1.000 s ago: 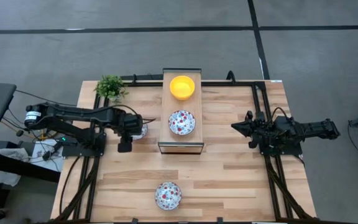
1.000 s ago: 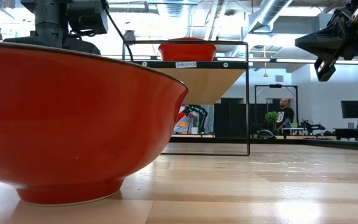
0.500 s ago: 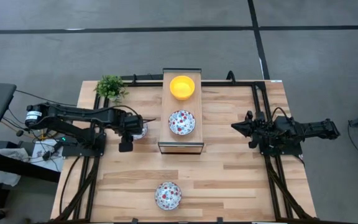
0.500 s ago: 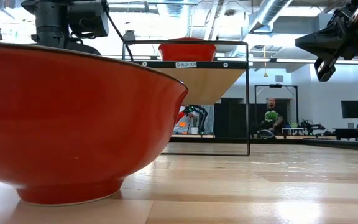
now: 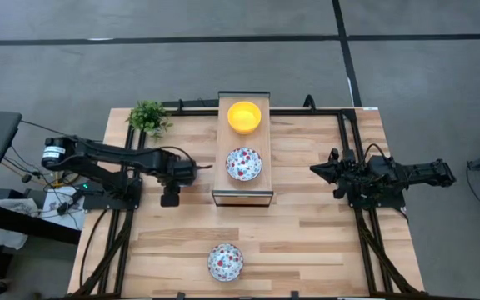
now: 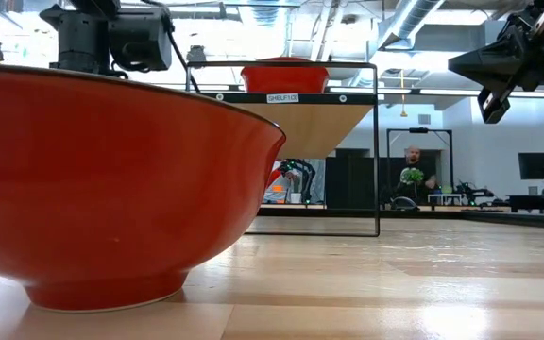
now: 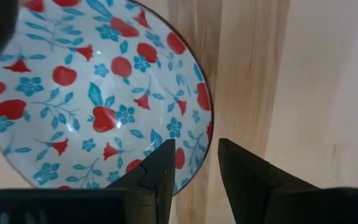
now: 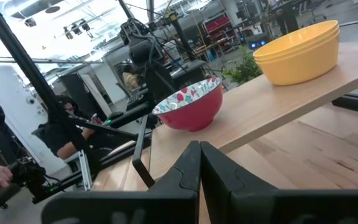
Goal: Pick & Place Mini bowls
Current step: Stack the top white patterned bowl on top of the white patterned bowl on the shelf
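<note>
A floral mini bowl (image 7: 86,93), white inside with red and blue flowers, stands on the table left of the shelf, under my left gripper (image 7: 196,144) (image 5: 182,171). The gripper points down and is open. One finger (image 7: 160,174) is over the bowl's inside and the other (image 7: 244,177) outside, with the rim (image 7: 199,163) between them. On the shelf (image 5: 244,142) sit a yellow bowl (image 5: 244,117) and a floral bowl (image 5: 244,164). Another floral bowl (image 5: 225,262), red outside (image 6: 111,189), stands near the front edge. My right gripper (image 5: 317,171) (image 8: 199,146) waits shut at the right.
A small green potted plant (image 5: 148,117) stands at the table's far left corner. A black frame (image 5: 340,125) runs along the table's far and right sides. The shelf's black legs (image 6: 378,151) stand mid-table. A person (image 6: 414,175) is in the room beyond.
My left gripper has sunk a little toward the floral bowl beneath it and shifted slightly toward the shelf, still open. It now hides that bowl in the high view. The bowls have kept their places.
</note>
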